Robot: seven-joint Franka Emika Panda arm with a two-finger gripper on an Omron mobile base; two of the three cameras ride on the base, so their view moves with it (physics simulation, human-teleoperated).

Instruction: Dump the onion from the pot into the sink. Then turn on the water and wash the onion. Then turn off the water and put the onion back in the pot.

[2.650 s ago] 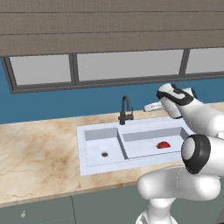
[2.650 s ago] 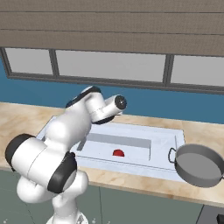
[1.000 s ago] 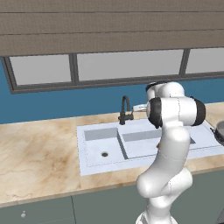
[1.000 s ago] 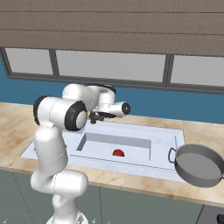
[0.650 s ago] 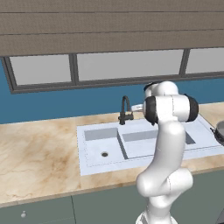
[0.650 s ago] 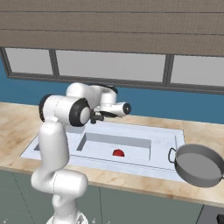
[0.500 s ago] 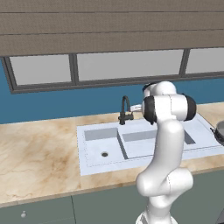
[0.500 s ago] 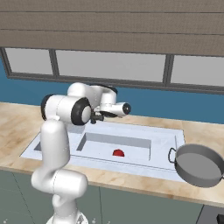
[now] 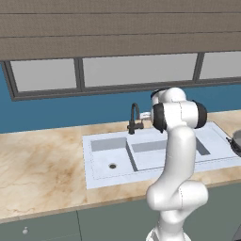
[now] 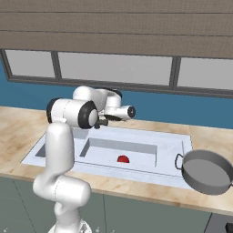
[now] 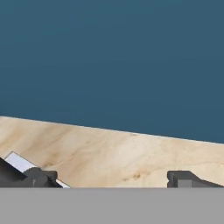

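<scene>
In the middle of the surface (image 10: 27,122), the sink (image 10: 173,150) sits sunk into the marble top, its dark faucet (image 9: 134,117) rising at the rear rim. Just beside the faucet hangs the gripper (image 11: 111,178), fingers (image 11: 186,178) spread wide, pinching nothing. Further right, the onion (image 10: 122,159) lies on the larger basin's floor. Near the surface's right front edge rests the pot (image 10: 205,172).

I'm seeing flat, even rendered light with no glare anywhere. Soft shading sits inside the sink (image 9: 155,155) basins along their back walls, and a faint shadow lies under the pot (image 10: 205,172). Both base views are sharp edge to edge; my hand view looks soft and slightly blurred.
</scene>
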